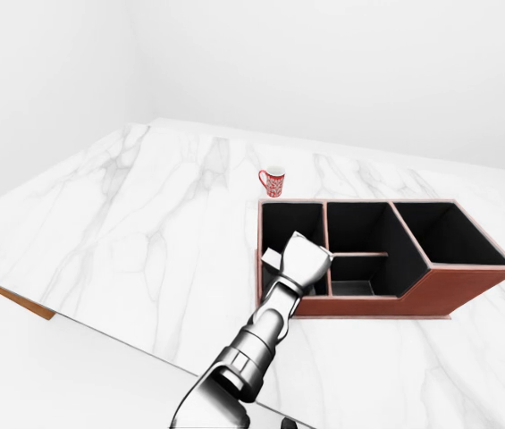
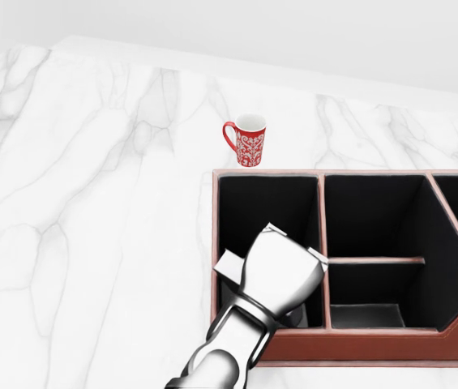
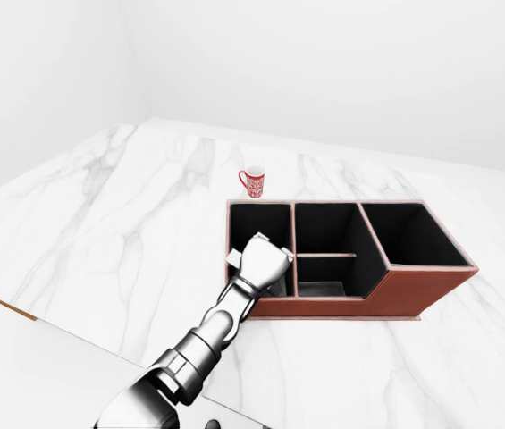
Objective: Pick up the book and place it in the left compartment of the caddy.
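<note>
The brown leather caddy [image 2: 391,344] with black compartments lies at the lower right of the head view. My left hand [image 2: 296,243] reaches down into its left compartment [image 2: 265,203], seen from the back. The fingers are mostly hidden under the palm, closed round the pale book [image 2: 230,265]. One corner of the book sticks out at the hand's left, over the caddy's left wall. A pale sliver shows below the hand, low in the compartment. My right hand is not in any view.
A red patterned mug [image 2: 249,140] stands on the white marble counter [image 2: 91,203] just above the caddy's top-left corner. The counter's near edge [image 1: 20,304] runs across the bottom left of the left-eye view. The caddy's middle and right compartments [image 2: 374,211] are dark inside.
</note>
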